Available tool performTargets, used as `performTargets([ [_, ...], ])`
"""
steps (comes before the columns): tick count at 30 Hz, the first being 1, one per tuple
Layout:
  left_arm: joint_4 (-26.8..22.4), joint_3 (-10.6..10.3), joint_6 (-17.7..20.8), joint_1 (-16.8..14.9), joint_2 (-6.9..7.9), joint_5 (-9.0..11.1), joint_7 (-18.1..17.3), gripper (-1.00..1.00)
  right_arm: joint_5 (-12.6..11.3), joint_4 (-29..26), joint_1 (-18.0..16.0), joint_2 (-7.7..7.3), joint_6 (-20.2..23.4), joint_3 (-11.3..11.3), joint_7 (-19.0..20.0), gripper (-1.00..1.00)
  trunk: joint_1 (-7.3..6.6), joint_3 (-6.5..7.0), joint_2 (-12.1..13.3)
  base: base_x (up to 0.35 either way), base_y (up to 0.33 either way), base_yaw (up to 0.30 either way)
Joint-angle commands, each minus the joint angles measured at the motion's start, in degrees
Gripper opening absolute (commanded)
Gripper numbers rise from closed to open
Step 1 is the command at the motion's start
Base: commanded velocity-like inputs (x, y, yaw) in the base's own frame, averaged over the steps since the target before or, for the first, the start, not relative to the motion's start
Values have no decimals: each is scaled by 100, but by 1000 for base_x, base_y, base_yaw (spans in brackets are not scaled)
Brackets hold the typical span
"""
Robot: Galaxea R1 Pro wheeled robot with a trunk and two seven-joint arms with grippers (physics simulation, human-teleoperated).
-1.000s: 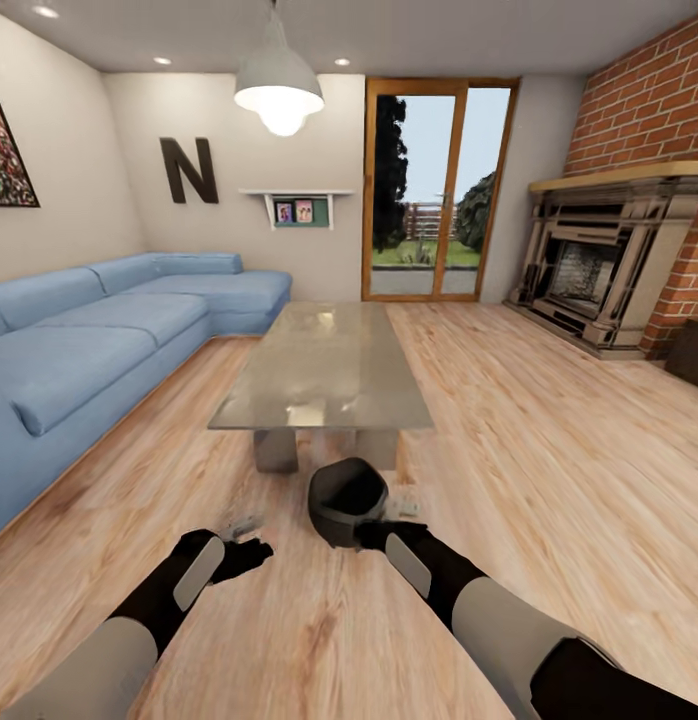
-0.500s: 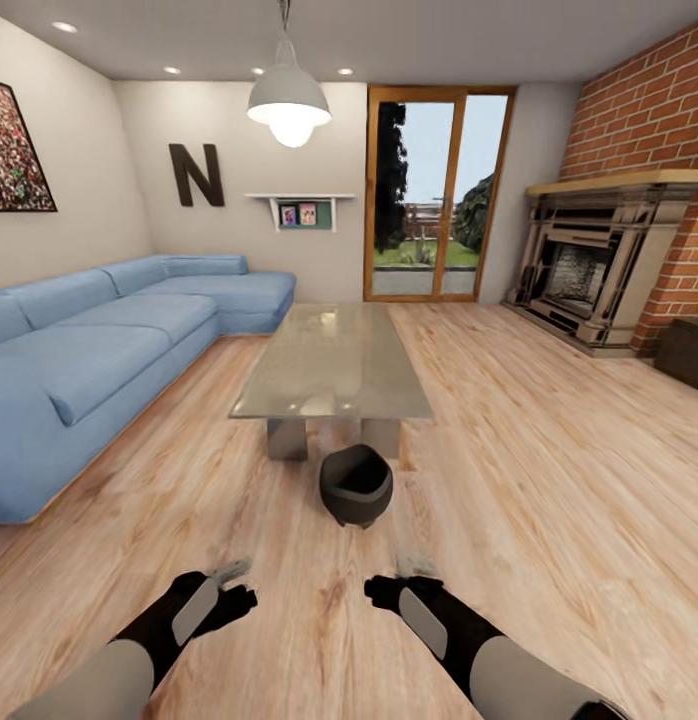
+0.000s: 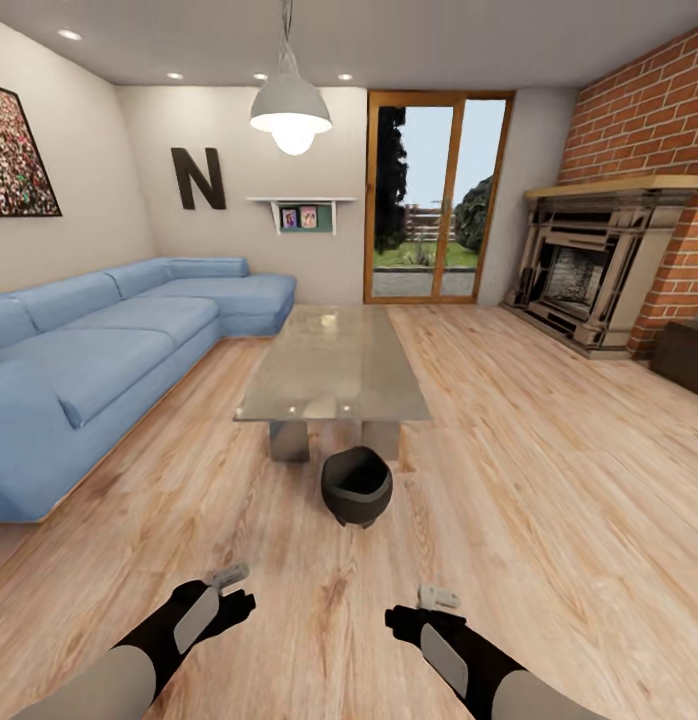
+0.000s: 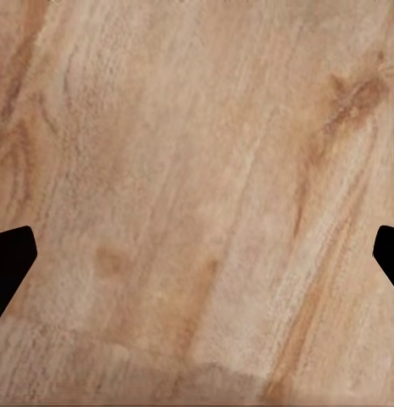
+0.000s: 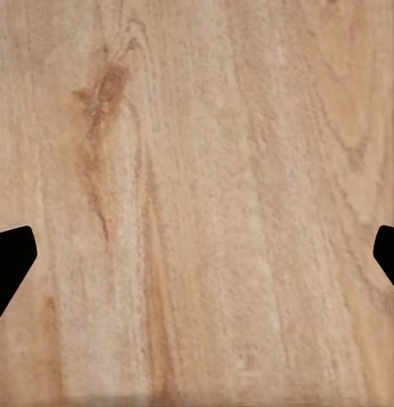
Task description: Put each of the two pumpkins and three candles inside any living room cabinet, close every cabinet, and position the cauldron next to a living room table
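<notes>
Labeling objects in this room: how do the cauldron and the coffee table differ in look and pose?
The cauldron is small, round, matte black, with an open mouth tipped toward the camera; the table is large, rectangular, with a flat greyish glass top. The cauldron sits straight on the wood floor; the table's top is raised on grey slab legs. Both rest on the floor, the cauldron just before the table's near end.
</notes>
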Motion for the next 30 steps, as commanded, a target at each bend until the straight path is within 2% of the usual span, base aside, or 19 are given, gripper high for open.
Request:
performTargets([
  [1,-15,-44,16,8,7,60,48,100,-43,0,-4,-4,-31,46,-44,100,-24,13,39,0,0,0],
  [12,26,-46,-236,135,-1,54,48,100,-45,235,-3,-3,-667,53,-41,100,-265,210,480,0,0,0],
  [18,328,-53,-618,150,-49,46,48,100,-44,253,-3,-4,-702,55,-41,100,-397,318,721,0,0,0],
  [24,435,-53,-690,154,-61,38,48,100,-37,415,-3,-5,-752,55,-36,100,-529,426,962,0,0,0],
  [30,450,-53,-710,153,-60,36,48,100,-26,651,-3,-5,-997,55,-35,100,-661,533,1202,0,0,0],
])
